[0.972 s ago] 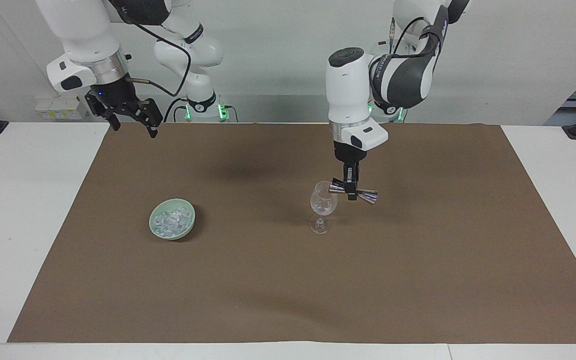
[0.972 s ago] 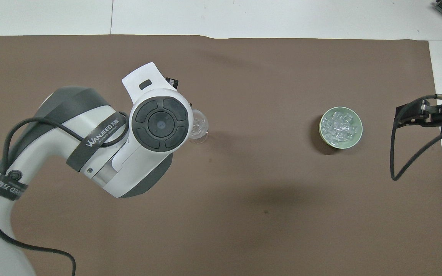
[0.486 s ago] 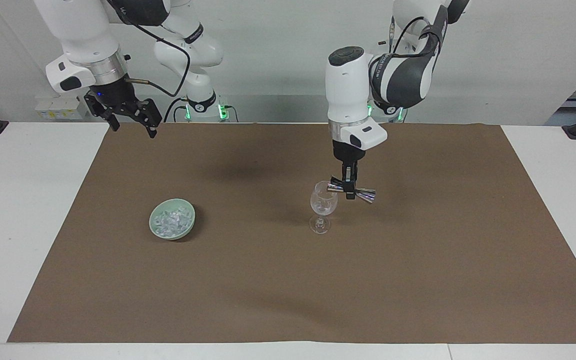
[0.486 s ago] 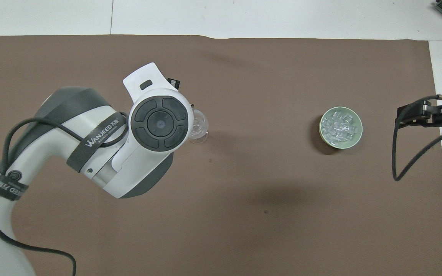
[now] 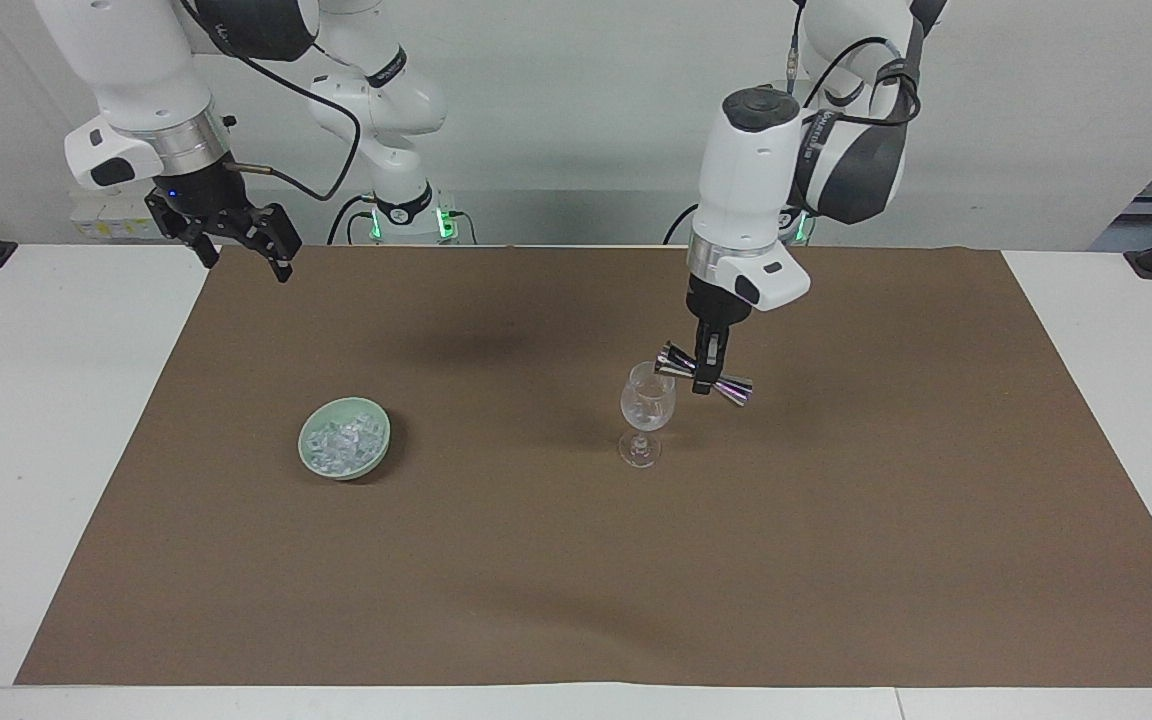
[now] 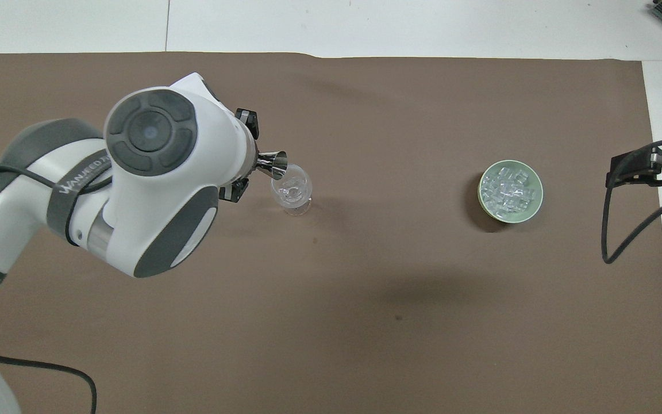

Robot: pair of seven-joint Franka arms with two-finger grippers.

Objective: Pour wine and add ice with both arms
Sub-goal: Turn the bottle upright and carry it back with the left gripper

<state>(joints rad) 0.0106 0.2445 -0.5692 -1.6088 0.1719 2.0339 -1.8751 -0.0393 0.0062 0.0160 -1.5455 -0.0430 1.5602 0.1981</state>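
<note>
1. Left gripper [image 5: 705, 377]: jaws pinching a shiny metal double-cone jigger [image 5: 704, 374] at its waist, held tilted, one mouth over the rim of the clear stemmed wine glass [image 5: 645, 415].
2. Heap of translucent ice chunks [image 5: 341, 443] in a pale green bowl [image 5: 376, 458], on the brown mat [image 5: 576, 560] covering the white bench [image 5: 36, 420], well apart from the glass, toward the right arm's end.
3. Right gripper [image 5: 236, 235]: jaws spread, hanging over the mat's edge.
</note>
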